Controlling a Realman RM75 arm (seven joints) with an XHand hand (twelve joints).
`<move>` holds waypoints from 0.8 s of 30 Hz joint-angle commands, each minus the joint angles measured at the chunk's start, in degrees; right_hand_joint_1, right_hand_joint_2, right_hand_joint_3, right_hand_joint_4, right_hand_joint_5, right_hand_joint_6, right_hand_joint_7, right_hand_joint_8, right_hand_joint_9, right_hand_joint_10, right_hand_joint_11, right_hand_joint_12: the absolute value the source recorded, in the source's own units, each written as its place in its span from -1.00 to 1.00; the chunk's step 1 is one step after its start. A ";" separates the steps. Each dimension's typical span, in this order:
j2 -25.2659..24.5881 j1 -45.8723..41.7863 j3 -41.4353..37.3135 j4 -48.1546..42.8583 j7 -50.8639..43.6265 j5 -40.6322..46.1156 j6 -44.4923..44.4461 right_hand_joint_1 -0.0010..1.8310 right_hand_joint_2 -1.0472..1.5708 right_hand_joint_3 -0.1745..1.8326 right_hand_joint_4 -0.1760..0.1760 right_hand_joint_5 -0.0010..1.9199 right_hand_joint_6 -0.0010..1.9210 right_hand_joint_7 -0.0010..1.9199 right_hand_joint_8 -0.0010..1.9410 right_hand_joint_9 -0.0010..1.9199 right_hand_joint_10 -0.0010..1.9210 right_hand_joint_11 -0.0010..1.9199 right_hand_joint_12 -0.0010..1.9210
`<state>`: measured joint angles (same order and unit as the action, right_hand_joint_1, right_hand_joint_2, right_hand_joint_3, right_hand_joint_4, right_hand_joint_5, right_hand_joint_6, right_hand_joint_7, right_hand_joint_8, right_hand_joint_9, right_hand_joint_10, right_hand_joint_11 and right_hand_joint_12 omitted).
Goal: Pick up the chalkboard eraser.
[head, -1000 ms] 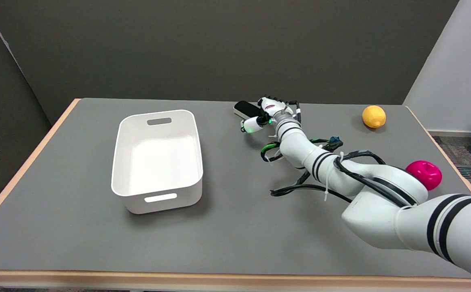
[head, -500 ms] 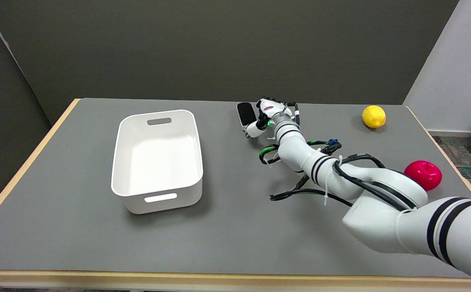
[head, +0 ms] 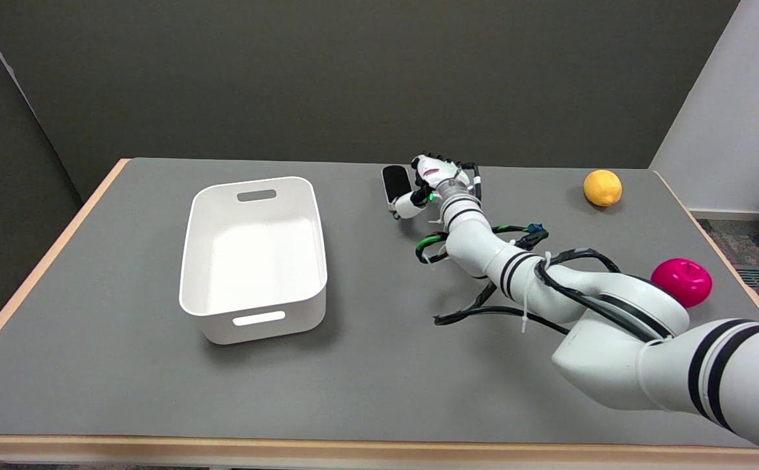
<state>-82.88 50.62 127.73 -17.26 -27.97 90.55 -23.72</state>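
Head view: right hand (head: 426,183) far across the grey table (head: 366,365), right of the white bin (head: 253,258), fingers and thumb clasped on the black chalkboard eraser (head: 394,183), held tilted up on edge. Further right of the bin: lemon (head: 602,188), magenta apple-shaped toy (head: 682,281).

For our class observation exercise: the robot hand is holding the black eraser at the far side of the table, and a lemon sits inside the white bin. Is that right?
Not quite. The head view shows the lemon lying on the table near its far right corner, not in the white bin, which holds nothing. The rest stands: the robot hand holds the black eraser at the far side.
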 commanded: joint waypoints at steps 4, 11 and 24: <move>-0.23 0.63 0.02 -2.75 0.29 0.55 2.39 -0.30 0.23 0.07 -0.82 -0.98 -0.93 -0.98 -0.84 -1.00 -0.51 -0.99 -0.02; -0.66 0.52 0.24 -3.40 0.29 1.31 3.09 -0.46 0.24 0.03 -0.84 -1.00 -0.99 -1.00 -1.00 -1.00 -0.91 -1.00 -0.02; -0.42 0.58 0.32 -2.42 6.44 1.99 5.54 -0.45 0.27 0.06 -0.30 -0.98 -0.84 -1.00 -1.00 -1.00 -0.89 -1.00 -0.22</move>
<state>-83.26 50.91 127.85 -19.86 -26.50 92.11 -20.61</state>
